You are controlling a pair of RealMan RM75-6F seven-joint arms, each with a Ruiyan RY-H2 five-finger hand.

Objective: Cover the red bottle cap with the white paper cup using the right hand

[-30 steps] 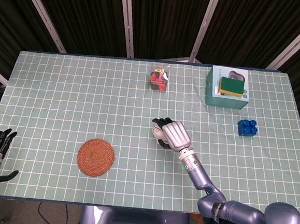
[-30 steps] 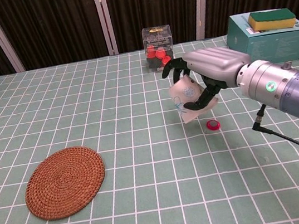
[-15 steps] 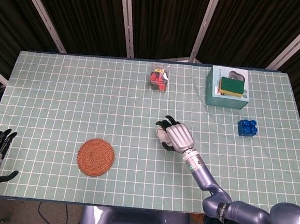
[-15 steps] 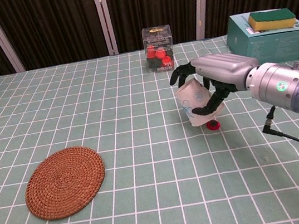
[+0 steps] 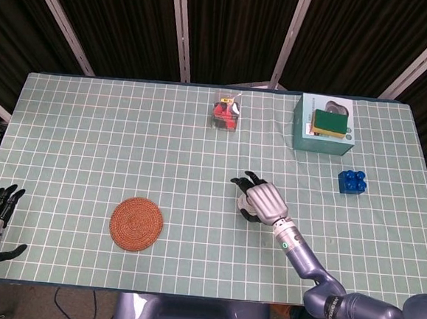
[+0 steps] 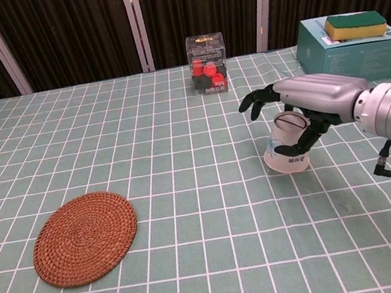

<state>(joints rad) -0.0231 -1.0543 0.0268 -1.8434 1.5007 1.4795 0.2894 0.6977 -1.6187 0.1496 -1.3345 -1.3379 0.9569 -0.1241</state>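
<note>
White cup [image 6: 285, 152], green-checked tablecloth [image 6: 177, 120]

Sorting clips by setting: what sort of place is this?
Probably a robot test bench, not a home: a table with a green grid cloth, dark curtains behind, and scattered props such as a woven coaster and blue block.

High overhead and low frontal views, same table [image 5: 90, 135]

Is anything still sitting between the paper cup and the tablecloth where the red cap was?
Nothing visible. The white paper cup stands mouth-down on the tablecloth, held by the right hand. No red cap shows in either view.
</note>
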